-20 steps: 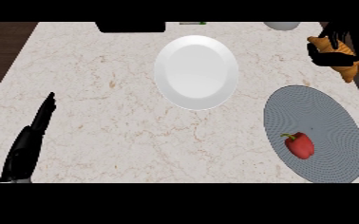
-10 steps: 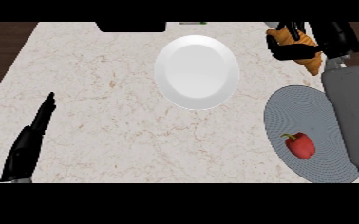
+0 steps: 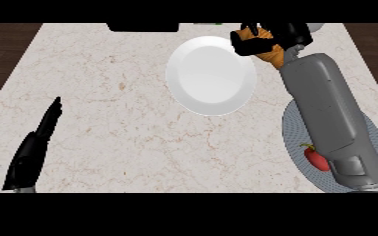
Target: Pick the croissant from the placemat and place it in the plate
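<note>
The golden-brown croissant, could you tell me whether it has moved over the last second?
Yes. The golden-brown croissant, held in the black right hand, has moved leftward and now sits at the round white plate's upper-right rim.

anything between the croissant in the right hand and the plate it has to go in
Nothing visible. The right hand is curled round the croissant at the plate's upper right rim, and the plate's white surface is bare. The red pepper lies apart on the placemat.
</note>
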Robot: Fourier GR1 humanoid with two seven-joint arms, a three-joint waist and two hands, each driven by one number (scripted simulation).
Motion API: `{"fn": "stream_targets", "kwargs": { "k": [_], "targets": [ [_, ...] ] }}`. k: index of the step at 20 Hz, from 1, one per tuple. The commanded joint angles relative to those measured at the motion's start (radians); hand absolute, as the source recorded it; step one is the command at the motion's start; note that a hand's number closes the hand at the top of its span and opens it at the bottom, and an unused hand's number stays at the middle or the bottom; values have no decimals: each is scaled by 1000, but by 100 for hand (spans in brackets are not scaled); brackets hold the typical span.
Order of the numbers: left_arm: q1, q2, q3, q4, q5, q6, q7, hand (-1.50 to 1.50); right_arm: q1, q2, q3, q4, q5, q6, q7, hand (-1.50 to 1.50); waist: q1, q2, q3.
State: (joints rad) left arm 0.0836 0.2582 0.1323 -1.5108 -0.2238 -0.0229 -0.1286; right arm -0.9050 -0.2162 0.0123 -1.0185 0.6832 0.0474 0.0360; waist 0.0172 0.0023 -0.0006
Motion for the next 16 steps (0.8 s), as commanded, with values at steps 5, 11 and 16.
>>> {"fn": "stream_targets", "kwargs": {
  "k": [5, 11, 16],
  "targets": [
    [3, -12, -4, -9, -2, -11, -6, 0, -126, 134, 25, 302, 64, -56, 22, 150, 10, 4, 1],
    [-31, -28, -15, 39, -24, 2, -11, 0, -172, 210, -37, 506, 19, -97, -62, 150, 21, 12, 1],
    [-63, 36, 27, 13, 0, -43, 13, 0, -202, 215, -58, 640, -37, -273, 38, -150, 36, 13, 1]
  ]
}}
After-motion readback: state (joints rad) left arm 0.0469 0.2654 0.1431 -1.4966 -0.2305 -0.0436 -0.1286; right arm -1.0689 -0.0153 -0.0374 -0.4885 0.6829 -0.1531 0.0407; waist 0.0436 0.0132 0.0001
